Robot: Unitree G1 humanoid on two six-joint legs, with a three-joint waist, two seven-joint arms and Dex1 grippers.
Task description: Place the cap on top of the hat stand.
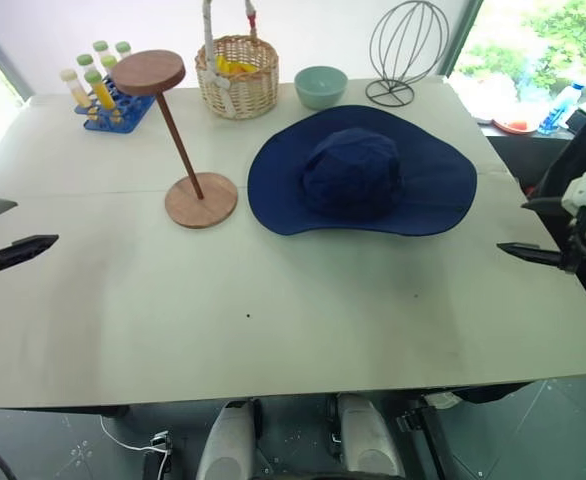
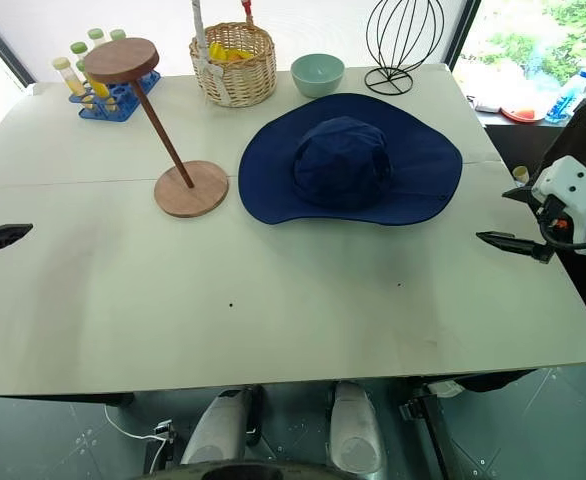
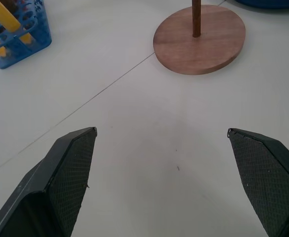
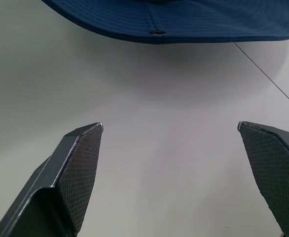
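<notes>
The navy-blue cap (image 1: 363, 172) lies flat on the white table (image 1: 273, 320), crown up, right of centre. To its left stands the brown wooden hat stand (image 1: 201, 200), its slanted rod rising to a bare round disc top (image 1: 149, 72). My left gripper (image 1: 35, 222) hovers open at the table's left edge, well short of the stand's base (image 3: 198, 42). My right gripper (image 1: 511, 226) hangs open at the right edge, pointing toward the cap's near brim (image 4: 184, 19). Neither gripper holds anything.
Along the far edge stand a blue rack of test tubes (image 1: 108, 95), a wicker basket (image 1: 237, 75), a pale green bowl (image 1: 321, 87) and a black wire balloon-shaped stand (image 1: 406, 50). The near half of the table is bare.
</notes>
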